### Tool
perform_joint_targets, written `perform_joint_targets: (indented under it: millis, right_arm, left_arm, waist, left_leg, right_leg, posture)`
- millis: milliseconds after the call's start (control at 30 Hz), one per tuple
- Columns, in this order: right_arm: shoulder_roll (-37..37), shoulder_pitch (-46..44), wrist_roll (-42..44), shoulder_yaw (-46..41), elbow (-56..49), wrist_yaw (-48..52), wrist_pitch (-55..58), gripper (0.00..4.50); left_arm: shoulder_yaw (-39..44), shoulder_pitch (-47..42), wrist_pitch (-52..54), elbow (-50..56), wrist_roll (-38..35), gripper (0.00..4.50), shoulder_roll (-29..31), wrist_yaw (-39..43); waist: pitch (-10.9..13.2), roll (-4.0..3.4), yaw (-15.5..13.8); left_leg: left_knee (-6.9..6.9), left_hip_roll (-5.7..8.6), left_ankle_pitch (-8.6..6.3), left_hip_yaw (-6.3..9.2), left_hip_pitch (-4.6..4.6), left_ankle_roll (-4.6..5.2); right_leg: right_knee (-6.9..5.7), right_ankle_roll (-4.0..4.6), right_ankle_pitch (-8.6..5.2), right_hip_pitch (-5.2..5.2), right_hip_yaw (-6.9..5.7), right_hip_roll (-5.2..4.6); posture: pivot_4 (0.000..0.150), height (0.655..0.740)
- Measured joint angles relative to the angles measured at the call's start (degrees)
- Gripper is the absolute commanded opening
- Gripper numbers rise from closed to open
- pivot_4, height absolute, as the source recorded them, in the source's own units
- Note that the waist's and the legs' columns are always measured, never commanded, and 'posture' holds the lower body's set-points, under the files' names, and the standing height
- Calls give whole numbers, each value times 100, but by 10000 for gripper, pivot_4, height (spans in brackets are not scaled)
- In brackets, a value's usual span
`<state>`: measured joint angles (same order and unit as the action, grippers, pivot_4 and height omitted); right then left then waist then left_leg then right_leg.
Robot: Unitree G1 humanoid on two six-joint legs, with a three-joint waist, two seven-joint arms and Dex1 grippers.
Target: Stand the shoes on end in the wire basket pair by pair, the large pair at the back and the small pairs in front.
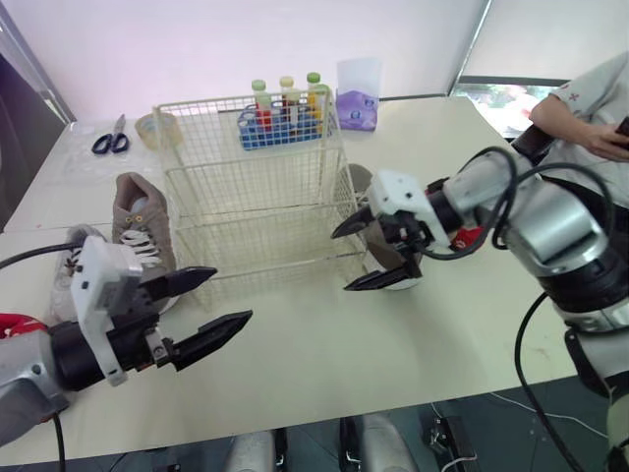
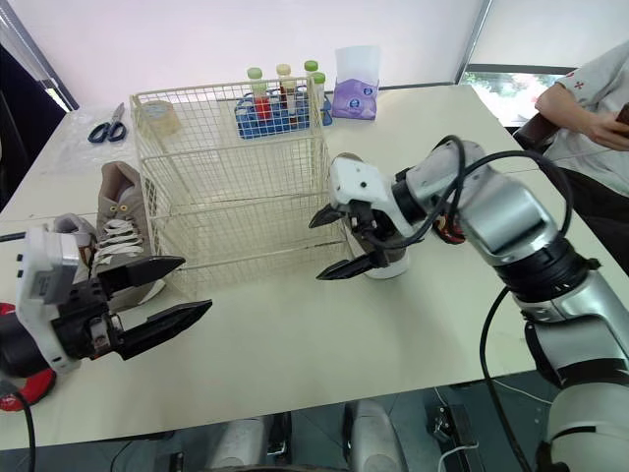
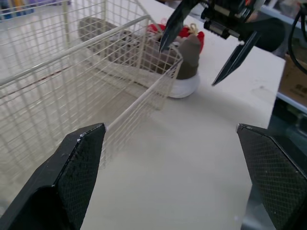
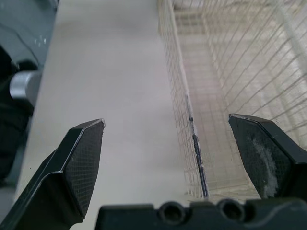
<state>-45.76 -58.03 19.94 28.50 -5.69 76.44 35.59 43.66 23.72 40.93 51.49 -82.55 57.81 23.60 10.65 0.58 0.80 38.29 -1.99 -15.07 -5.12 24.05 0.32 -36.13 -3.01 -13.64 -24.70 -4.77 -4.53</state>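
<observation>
Wire basket (image 1: 256,187) stands mid-table, upright, with no shoes inside it. Table (image 1: 324,364) surface is pale.

Left hand (image 1: 233,294) – fingers spread wide, holding nothing, hovering over the table in front of the basket's left corner and pointing toward it.

Right hand (image 1: 340,261) – also wide open and empty, at the basket's right front corner, one fingertip level with the lower wall and the other well above the table top.

Shoes:
- Large taupe high-top (image 1: 142,221) with white laces, on the table just left of the basket, outside it.
- Pale smaller shoe (image 1: 69,251) beside the high-top, partly hidden behind the left hand.
- Large taupe shoe (image 3: 187,62) with a white sole, right against the outside of the basket's right wall, directly behind the right hand. Something red lies just past it; cannot tell what.

Far edge of table: scissors (image 1: 111,141), tape roll (image 1: 157,128), blue rack of bottles (image 1: 280,123) behind the basket, purple pack (image 1: 357,106). A person's arm (image 1: 580,118) at the far right.
</observation>
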Motion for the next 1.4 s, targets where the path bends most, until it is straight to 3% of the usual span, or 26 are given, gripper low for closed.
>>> perform_joint_targets:
  millis: [33, 133, 267, 300, 367, 700, 1133, 1233, 1333, 1400]
  right_arm:
    - [97, -30, -143, 77, 121, -1, -66, 45000]
    - [398, -175, -730, 345, 556, -22, -378, 36001]
    - [631, -345, -1324, 580, 816, -57, -512, 16027]
    - [657, -346, -1441, 616, 842, -41, -506, 9008]
    - [658, -342, -1523, 658, 852, 0, -460, 776]
    - [870, 48, -1632, 418, 3, -597, 568, 776]
    - [1383, 26, -1977, 347, 880, -988, -380, 776]
    - [1438, 52, -1971, 262, 930, -1021, -380, 10285]
    - [1426, 67, -1750, -107, 849, -999, -111, 25074]
    - [1311, 46, -1317, -598, 556, -862, 289, 25074]
  left_arm:
    - [10, 27, -2, 7, 30, 44853, -39, -1]
    - [-23, 33, -24, 112, 205, 45000, -201, -8]
    - [-260, 26, -110, 215, 446, 45000, -432, -17]
    - [-338, 20, -152, 253, 512, 45000, -485, -37]
    - [-444, 31, -172, 289, 622, 45000, -549, -40]
    - [-975, -230, -313, 259, 1075, 45000, -838, -63]
    - [-1577, -1041, -227, -202, 1228, 45000, -625, -79]
    - [-1594, -1055, -189, -200, 1178, 45000, -637, -180]
    - [-1582, -1032, -190, -218, 976, 45000, -758, -289]
    - [-1571, -913, -189, -294, 865, 45000, -824, -283]
  waist:
    - [0, 0, 0]
    - [0, 0, -4]
    - [-1, 1, -7]
    - [-1, 1, -17]
    - [-1, 1, -14]
    - [-1, 1, -3]
    - [-2, 3, 7]
    - [-1, 2, 2]
    - [0, 0, -13]
    - [1, -1, -18]
  left_leg:
    - [0, 0, 1, 0, 0, -1]
    - [0, 1, 2, 2, -2, -1]
    - [0, 1, 3, 5, -5, -2]
    - [0, 1, 4, 6, -5, -2]
    - [0, 2, 4, 4, -5, -2]
    - [-1, -4, 8, 12, -11, -4]
    - [-3, -12, 36, 3, -54, 5]
    - [-8, -17, 38, 2, -53, 2]
    - [-18, -17, 40, 1, -44, 0]
    - [-20, -18, 40, 1, -32, 0]
  right_leg:
    - [0, 0, 0, 0, 0, 0]
    - [-6, 2, 1, 0, 0, 0]
    - [-8, 3, 1, 3, -1, 0]
    - [-8, 3, 1, 4, -2, -1]
    - [-8, 3, 1, 4, -1, -3]
    - [-11, 9, 4, 7, -7, -8]
    - [-21, 41, 25, 33, -5, -2]
    - [-22, 42, 26, 29, -5, -1]
    - [-21, 41, 25, 19, -5, -1]
    - [-20, 39, 26, 9, -5, -2]
  posture:
    - [1500, 7400]
    - [1500, 7400]
    - [1500, 7400]
    - [1500, 7400]
    - [1500, 7400]
    - [1500, 7400]
    - [1500, 7400]
    - [1500, 7400]
    - [1500, 7400]
    - [1500, 7400]
